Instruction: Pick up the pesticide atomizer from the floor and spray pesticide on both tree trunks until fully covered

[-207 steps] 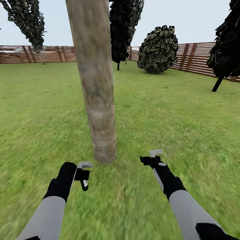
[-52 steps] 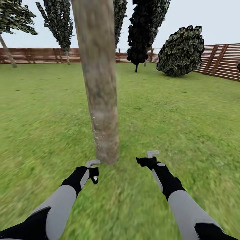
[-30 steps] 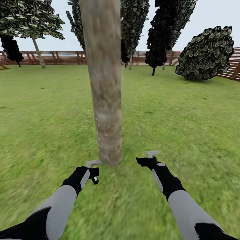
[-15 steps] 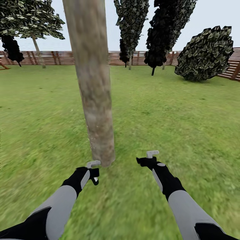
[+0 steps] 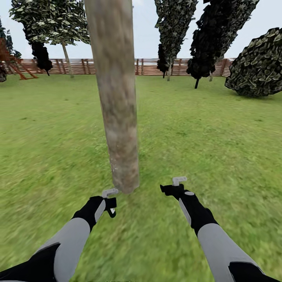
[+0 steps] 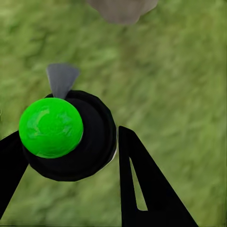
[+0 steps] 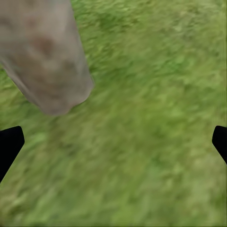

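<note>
your view has swung since half a second ago: the trunk [image 5: 117, 113] sits nearer centre and the far fence [image 5: 98, 66] has slid right, so it's the camera moving, not the tree. both arms look unchanged. your left gripper [image 5: 110, 201] is closed around the sprayer [image 6: 71, 135], held low just short of the trunk's base. your right gripper [image 5: 177, 184] is spread wide and empty. judging by this, you're circling to coat another face of the bark.
</note>
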Motion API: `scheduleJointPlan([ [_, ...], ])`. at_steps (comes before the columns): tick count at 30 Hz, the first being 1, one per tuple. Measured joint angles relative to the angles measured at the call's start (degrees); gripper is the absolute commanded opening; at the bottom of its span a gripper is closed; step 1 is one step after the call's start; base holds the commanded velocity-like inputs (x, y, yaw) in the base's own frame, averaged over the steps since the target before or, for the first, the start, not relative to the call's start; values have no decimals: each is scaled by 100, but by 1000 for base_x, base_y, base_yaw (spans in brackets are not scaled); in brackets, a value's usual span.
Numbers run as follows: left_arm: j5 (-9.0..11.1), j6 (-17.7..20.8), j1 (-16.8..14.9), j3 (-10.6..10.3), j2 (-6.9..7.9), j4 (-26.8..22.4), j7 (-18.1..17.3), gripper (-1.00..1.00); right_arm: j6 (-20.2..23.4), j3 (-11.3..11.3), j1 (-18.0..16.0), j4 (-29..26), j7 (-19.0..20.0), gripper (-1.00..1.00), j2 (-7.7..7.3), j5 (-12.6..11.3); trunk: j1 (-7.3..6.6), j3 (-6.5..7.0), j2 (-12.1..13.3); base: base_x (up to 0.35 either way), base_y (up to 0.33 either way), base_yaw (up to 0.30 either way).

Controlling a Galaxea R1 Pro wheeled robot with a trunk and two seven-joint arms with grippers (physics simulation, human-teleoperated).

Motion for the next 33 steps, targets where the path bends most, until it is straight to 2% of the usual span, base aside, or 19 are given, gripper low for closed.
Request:
scheduleJointPlan([
  [13,8,0,0,5,-3,6,0,-100,0,0,2,0,-1,100,2,5,-1,-44,0,115,-277,252],
  [18,5,6,-1,-2,20,66,-38,-100,5,-2,2,-8,-15,100,-6,17,0,-50,0,24,-120,84],
  [19,0,40,-6,-13,33,55,-73,-100,7,-1,1,-5,-17,100,-7,21,0,-50,0,1,-6,4],
  [21,-22,186,-22,-165,53,31,-107,-100,8,0,3,5,-25,100,-8,32,0,-50,0,0,-3,2],
  [23,-30,405,-48,-373,74,17,-113,-100,8,0,2,6,-26,100,-8,35,0,-50,0,0,-1,0],
  [24,-54,868,-75,-651,124,-220,-155,-100,8,0,2,7,-27,100,-10,41,-1,-49,0,0,0,0],
  [25,-28,1276,-75,-786,205,-708,-364,-100,8,-3,3,4,-27,100,-23,44,0,-49,0,0,0,0],
  [26,-23,1502,-69,-842,279,-1076,-584,-100,8,-5,3,1,-27,100,-33,44,-1,-49,-1,0,0,0],
  [29,-30,1954,-57,-1082,527,-1727,-1266,-100,8,-15,4,-13,-29,100,-48,41,0,-49,0,0,0,0],
  [30,-50,2257,-66,-1220,675,-1916,-1475,-100,8,-20,1,-26,-34,100,-51,38,-1,-49,0,0,0,0],
  [31,-53,2487,-79,-1284,755,-2047,-1559,-100,11,-22,2,-35,-36,100,-55,36,0,-49,0,0,0,0],
  [33,-27,2764,-97,-1322,806,-2287,-1610,-100,15,-25,3,-42,-36,100,-60,36,0,-50,0,0,0,-33],
])
